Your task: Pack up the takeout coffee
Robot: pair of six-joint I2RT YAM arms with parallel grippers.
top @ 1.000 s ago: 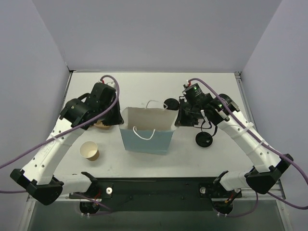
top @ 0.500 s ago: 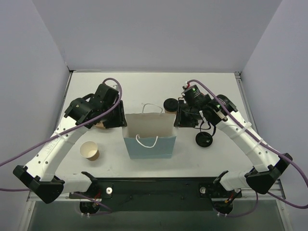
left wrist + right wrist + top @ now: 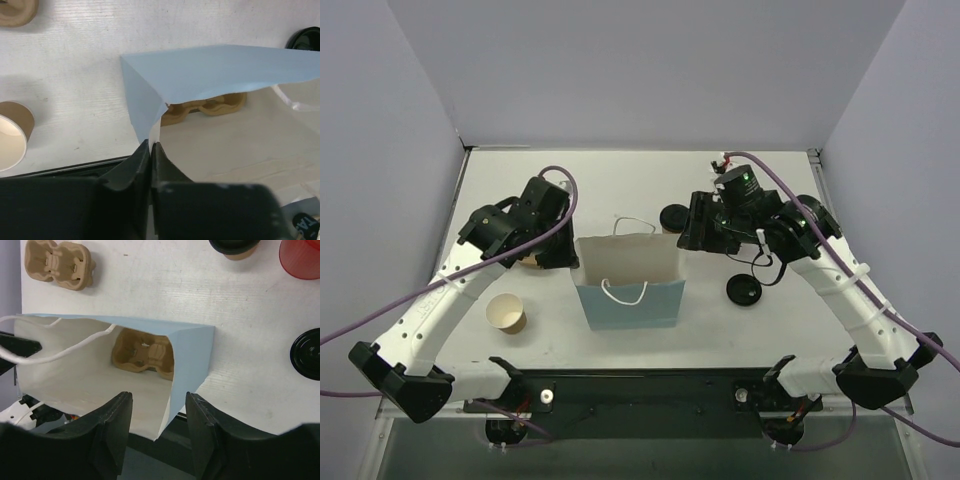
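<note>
The takeout coffee [image 3: 673,217], a tan cup with a black lid, stands just behind the blue bag's [image 3: 628,292] right rear corner; its lid shows at the top of the right wrist view [image 3: 235,246]. The bag stands open, white inside, with a brown cup carrier [image 3: 144,353] lying in it. My left gripper [image 3: 576,257] is shut on the bag's left edge [image 3: 150,131]. My right gripper [image 3: 159,397] is open, its jaws either side of the bag's right wall [image 3: 192,357], not touching the coffee.
A lidless tan cup [image 3: 506,313] stands at the near left. A second brown carrier [image 3: 60,265] lies left of the bag, under my left arm. A loose black lid [image 3: 744,290] lies right of the bag. A red cup [image 3: 302,257] stands by the coffee.
The bag has swung from a tilted stance to square and upright, its left edge held by my left gripper. My right gripper has opened and risen at the bag's right edge.
</note>
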